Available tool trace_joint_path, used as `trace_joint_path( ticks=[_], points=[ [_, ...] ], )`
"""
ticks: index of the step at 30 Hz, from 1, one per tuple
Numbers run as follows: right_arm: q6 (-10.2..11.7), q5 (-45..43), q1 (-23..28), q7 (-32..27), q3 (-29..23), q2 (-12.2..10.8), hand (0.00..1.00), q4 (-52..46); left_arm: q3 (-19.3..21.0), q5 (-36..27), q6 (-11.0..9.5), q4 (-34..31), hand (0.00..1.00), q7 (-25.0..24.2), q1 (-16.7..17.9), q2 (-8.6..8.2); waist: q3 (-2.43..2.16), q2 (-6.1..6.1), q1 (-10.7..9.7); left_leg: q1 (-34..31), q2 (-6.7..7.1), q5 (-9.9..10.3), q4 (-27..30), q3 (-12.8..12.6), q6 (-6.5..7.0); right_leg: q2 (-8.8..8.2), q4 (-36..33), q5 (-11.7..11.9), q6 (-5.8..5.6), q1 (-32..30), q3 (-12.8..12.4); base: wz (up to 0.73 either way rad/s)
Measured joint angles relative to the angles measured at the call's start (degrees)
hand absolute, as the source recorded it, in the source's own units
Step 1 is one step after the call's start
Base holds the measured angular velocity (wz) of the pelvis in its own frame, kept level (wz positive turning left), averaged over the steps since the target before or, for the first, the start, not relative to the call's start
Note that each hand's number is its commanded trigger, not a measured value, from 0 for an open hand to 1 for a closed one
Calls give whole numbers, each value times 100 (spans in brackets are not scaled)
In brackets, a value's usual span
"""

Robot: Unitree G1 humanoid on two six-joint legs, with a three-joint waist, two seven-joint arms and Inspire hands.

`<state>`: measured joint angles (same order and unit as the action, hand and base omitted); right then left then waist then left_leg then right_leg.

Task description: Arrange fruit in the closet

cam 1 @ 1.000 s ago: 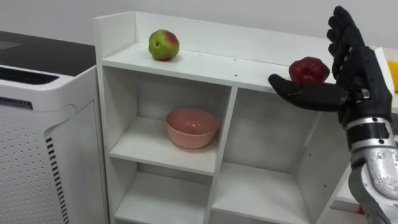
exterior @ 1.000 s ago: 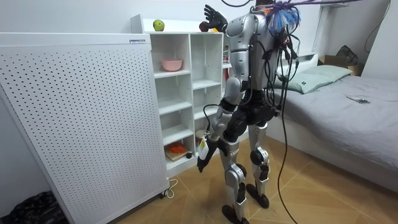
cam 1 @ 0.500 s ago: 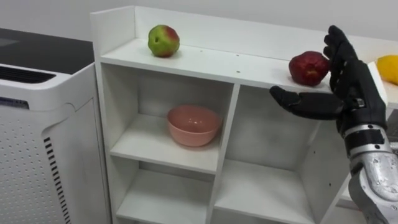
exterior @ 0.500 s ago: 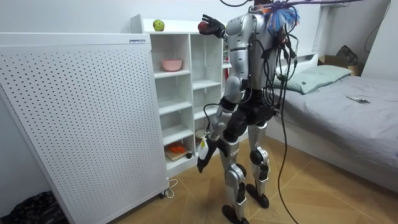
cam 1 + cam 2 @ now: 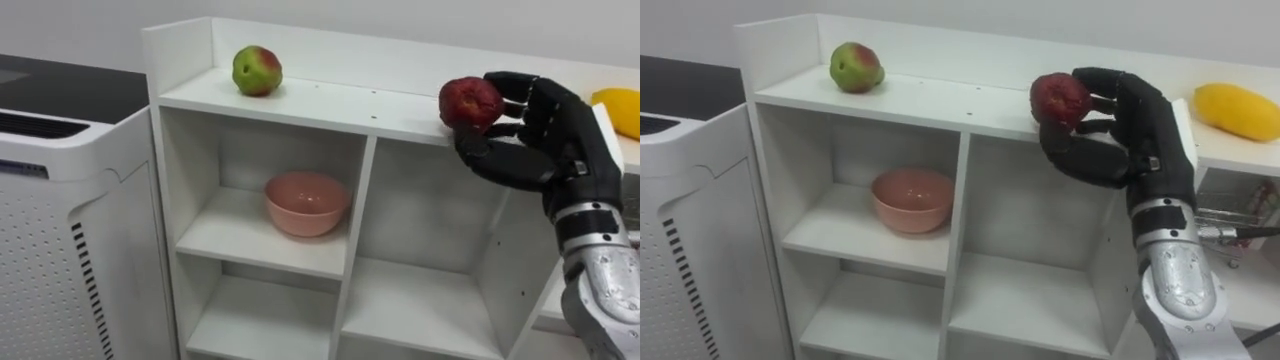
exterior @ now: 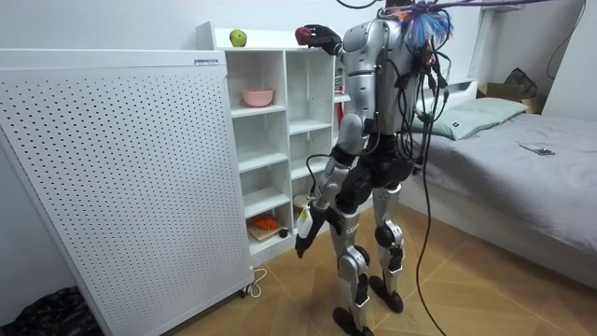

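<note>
Right hand point(image 5: 558, 145), upper right of frame, has fingers and thumb curled round a red apple point(image 5: 468, 100) at the front edge of the closet's top shelf point(image 5: 330, 100). A green apple point(image 5: 256, 70) sits upper left on that shelf, with a pink bowl point(image 5: 305, 202) below. A bed point(image 6: 522, 177) lies at the room view's right.

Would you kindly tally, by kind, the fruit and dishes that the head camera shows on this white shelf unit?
Fruit: 3 (apple, red fruit held in the right hand, yellow fruit)
Bowls: 1 (pink bowl)
Total: 4
</note>
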<state>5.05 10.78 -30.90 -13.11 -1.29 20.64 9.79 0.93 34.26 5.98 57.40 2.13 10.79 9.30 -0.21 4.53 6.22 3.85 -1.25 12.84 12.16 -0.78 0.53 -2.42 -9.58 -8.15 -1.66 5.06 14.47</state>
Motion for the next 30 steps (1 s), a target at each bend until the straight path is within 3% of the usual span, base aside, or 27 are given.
trace_joint_path(
  ticks=[8, 10, 20, 24, 26, 30],
  points=[
    [-20, -21, 94, 86, 265, -1, 100, -245, -219, -92, -9, 2, 0, 29, -18, 27, 26, -8, 5, 10, -3, 0, -13, -84, 1, 4, -8, 0, 0, -31, -155, -6],
    [-109, 19, 117, 252, 304, -1, 100, -644, -219, -79, -10, 2, 0, 7, -37, 34, 27, -10, 4, -43, -3, 0, -52, -114, 1, 5, -14, 0, 1, -106, -158, -10],
    [-90, 43, 349, 666, 452, -122, 100, -2100, -226, -82, -136, 9, 0, 8, -102, 37, 45, 14, 13, -14, -8, 0, -87, -152, 1, 15, -9, 0, 0, -116, -183, -1],
    [-100, 409, 661, 980, 470, -133, 100, -2406, -254, -94, -124, 10, 0, 66, -89, 35, 69, -23, 18, -13, -13, 2, -95, -153, 1, 26, -2, 0, 0, -119, -250, -1],
    [-112, 513, 759, 1049, 470, -246, 100, -2434, -256, -93, -124, 9, 0, 132, -87, 27, 75, -47, 17, -14, -14, 2, -95, -174, 2, 35, -2, 1, 0, -133, -344, -6],
    [-138, 520, 934, 1133, 473, -361, 100, -2433, -293, -95, -129, 31, 0, 280, -115, 16, 39, -181, 4, -4, -14, 2, -92, -198, 1, 37, 0, 1, 1, -129, -367, -2]
  ],
)
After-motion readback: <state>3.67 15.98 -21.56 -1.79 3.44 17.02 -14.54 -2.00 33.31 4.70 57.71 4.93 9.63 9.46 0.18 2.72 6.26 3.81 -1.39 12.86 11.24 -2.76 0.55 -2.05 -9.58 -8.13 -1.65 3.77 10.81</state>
